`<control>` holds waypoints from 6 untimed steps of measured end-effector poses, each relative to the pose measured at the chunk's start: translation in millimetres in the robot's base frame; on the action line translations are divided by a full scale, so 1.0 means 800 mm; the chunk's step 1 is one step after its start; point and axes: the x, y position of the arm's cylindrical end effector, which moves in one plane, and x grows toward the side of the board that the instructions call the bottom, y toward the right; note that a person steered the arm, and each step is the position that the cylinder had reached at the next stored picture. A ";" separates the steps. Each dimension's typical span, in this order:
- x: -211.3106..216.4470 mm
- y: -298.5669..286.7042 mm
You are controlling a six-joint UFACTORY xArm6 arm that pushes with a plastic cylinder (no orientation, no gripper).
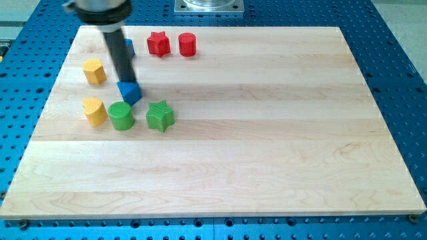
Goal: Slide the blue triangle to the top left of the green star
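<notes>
The blue triangle (130, 92) lies on the wooden board, up and to the left of the green star (160, 116), with a gap between them. My dark rod comes down from the view's top left; my tip (127, 81) touches the blue triangle's top edge. A green cylinder (121, 115) stands just below the blue triangle, left of the star.
Two yellow blocks sit at the left, one (95, 71) above the other (95, 111). A second blue block (129, 47) is partly hidden behind the rod. A red star (159, 43) and a red cylinder (187, 45) stand near the top edge.
</notes>
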 end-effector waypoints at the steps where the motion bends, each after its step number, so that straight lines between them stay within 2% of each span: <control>1: 0.011 0.019; 2: -0.026 -0.040; 3: 0.012 -0.079; 5: 0.046 0.001; 6: 0.038 -0.049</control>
